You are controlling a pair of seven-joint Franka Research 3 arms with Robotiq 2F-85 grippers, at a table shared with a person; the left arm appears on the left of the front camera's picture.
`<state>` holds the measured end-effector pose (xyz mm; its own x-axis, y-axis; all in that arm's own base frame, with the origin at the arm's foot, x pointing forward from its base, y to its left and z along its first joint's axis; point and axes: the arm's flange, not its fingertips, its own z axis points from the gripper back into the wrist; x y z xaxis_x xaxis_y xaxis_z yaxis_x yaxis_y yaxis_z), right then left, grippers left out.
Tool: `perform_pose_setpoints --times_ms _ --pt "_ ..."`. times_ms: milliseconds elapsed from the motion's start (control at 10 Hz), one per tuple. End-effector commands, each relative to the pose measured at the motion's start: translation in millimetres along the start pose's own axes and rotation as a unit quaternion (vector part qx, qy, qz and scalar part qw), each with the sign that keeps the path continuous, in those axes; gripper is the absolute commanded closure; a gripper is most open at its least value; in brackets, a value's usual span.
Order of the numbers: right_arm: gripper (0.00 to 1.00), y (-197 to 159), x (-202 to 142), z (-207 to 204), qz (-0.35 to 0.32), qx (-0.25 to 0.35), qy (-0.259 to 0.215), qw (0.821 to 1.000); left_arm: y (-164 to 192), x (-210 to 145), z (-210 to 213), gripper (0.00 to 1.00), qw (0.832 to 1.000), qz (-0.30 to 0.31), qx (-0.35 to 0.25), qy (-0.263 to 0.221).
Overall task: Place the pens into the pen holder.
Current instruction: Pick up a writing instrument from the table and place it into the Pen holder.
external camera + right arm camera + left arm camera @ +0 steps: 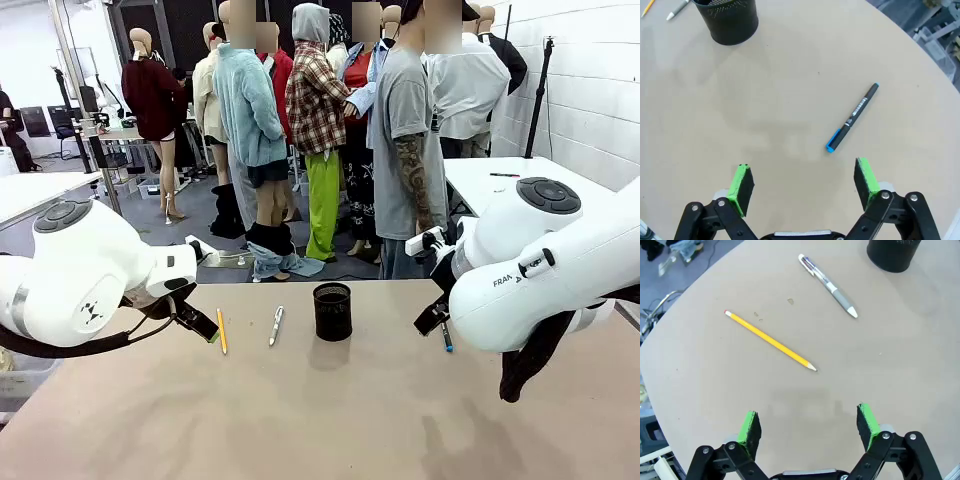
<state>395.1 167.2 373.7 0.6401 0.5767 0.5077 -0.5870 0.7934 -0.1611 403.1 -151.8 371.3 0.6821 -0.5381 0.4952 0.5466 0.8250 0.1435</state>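
- Left jaws apart; pencil (770, 340) lies diagonally mid-frame, just above them.
- Right jaws apart; blue pen (852, 118) slants toward upper right, right of centre.

2 white rounded arms (80, 275), left tool (809, 422) and right tool (802, 181) black with green pads (747, 430).
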Motion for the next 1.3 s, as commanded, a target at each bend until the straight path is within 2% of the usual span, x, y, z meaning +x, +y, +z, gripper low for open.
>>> perform_pose_setpoints --times_ms 0,900,1100,1200 --pt "0.00 0 0 0 0.000 0.000 0.000 1.000 0 0 0 0.00 1.000 0.000 0.000 0.000" --pt "0.00 0 0 0 0.000 0.000 0.000 1.000 -2 1 0 0.00 1.000 -0.002 0.000 0.000" --pt "0.00 -49 -18 59 -0.035 -0.105 -0.030 0.993 49 9 60 0.00 0.997 0.006 0.056 -0.043" --pt "0.00 -76 -40 107 -0.077 -0.167 -0.050 0.982 76 -4 103 0.00 0.994 0.023 0.083 -0.066"
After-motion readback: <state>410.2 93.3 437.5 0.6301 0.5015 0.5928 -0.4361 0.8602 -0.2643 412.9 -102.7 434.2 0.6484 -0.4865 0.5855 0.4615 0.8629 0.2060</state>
